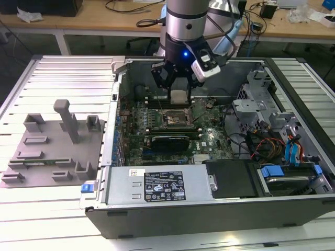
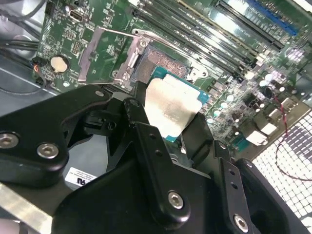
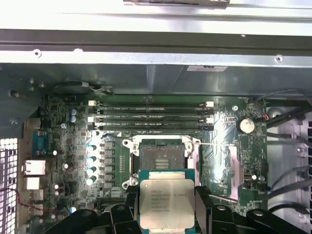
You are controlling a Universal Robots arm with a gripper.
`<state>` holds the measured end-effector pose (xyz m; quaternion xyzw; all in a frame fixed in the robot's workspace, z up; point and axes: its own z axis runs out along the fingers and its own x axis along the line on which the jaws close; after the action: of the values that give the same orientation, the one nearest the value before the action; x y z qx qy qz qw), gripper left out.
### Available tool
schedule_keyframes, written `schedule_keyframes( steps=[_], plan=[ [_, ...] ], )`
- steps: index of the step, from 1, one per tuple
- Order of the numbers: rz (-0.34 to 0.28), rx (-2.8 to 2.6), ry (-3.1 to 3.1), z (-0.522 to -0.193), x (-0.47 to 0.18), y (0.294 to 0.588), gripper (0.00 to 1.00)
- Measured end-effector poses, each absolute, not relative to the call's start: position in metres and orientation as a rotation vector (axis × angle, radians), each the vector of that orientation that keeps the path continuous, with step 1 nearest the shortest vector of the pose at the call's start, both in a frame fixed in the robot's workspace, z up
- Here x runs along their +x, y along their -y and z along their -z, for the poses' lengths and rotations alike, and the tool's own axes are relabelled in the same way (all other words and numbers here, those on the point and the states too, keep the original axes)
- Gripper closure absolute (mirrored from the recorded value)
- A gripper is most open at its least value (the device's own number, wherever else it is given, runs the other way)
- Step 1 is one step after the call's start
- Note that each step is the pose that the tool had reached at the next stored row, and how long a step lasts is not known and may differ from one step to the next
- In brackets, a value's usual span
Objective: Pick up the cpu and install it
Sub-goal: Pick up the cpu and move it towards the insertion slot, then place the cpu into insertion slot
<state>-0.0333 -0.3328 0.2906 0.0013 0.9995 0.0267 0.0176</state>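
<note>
Exterior view shows the gripper (image 1: 179, 90) over the far middle of the computer case (image 1: 209, 214), its fingers pinched on two edges of the cpu (image 1: 179, 97). It holds the cpu flat, close to the open socket (image 1: 175, 119) but not in it, probably so both line up.

One cpu (image 3: 167, 204), one socket (image 3: 161, 155), one grey tray (image 1: 52, 159).

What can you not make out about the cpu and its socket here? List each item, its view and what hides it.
Underside of the cpu: faces away in both wrist views.
Near part of the socket, second wrist view: covered by cpu and tool.
cpu's gripped edges, first wrist view: behind the tool's fingers.
Height of cpu above socket, exterior view: too small to judge.
</note>
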Motion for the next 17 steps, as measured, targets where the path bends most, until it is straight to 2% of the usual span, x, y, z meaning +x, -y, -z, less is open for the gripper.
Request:
schedule_keyframes(
  steps=[17],
  plan=[
    [-0.078, 0.004, -3.105, -0.2850, -0.0333, 0.3285, 0.45]
  ],
)
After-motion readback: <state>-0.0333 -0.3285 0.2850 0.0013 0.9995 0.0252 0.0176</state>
